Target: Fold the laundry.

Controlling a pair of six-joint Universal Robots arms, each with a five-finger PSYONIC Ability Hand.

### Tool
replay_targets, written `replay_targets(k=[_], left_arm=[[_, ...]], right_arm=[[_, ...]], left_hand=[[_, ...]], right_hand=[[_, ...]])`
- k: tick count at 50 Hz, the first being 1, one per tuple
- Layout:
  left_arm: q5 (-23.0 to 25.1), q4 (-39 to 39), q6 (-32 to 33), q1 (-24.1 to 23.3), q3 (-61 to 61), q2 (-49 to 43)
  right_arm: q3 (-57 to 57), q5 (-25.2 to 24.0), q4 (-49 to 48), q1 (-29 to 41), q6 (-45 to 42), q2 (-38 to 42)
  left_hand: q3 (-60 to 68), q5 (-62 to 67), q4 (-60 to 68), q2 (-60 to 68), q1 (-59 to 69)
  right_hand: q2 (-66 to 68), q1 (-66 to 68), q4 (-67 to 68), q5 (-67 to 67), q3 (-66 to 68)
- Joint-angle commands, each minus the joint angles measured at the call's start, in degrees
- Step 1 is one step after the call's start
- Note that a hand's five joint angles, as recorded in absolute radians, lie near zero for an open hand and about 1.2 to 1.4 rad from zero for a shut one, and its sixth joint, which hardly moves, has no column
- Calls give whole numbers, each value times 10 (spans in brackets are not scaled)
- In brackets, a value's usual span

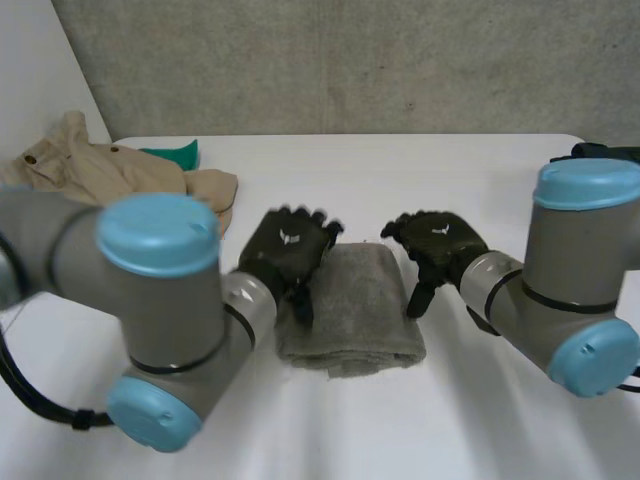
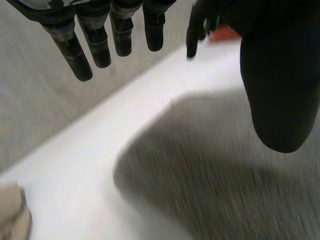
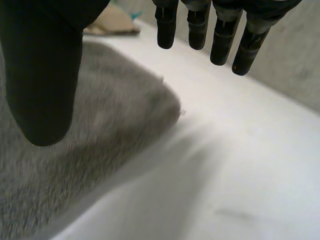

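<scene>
One folded grey terry towel [image 1: 350, 310] on white bench [image 1: 400, 165]. Two flanking it: left robot hand [image 1: 287, 247], right robot hand [image 1: 437, 240], fingers spread, empty.

Arms: left arm [image 1: 170, 310] at 8 o'clock, right arm [image 1: 575, 255] at 3 o'clock; grey, light-blue caps.
Hands: left hand [image 1: 288, 252], right hand [image 1: 440, 245]; black, small white mark.

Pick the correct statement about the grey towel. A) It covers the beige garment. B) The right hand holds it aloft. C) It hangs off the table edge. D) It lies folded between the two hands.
D: the grey towel lies folded on the table, left hand and right hand open at its sides.
</scene>
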Motion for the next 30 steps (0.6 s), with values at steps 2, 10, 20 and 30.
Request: replay_targets(k=[2, 10, 20, 30], left_arm=[[159, -16, -5, 47, -4, 113], [301, -86, -6, 78, -6, 134], [314, -91, -6, 84, -8, 133], [314, -90, -6, 85, -8, 132]], right_arm=[[142, -7, -126, 36, -22, -107], [250, -3, -258, 95, -110, -71], [221, 9, -307, 111, -154, 20], [183, 32, -336, 112, -154, 49]], left_hand=[[2, -5, 5, 6, 9], [0, -7, 3, 4, 7], [-2, -8, 1, 2, 5], [-2, -8, 1, 2, 5]], right_hand=[[-25, -13, -34, -33, -22], [-25, -13, -34, -33, -22], [-25, -13, -34, -33, -22], [20, 31, 11, 11, 22]])
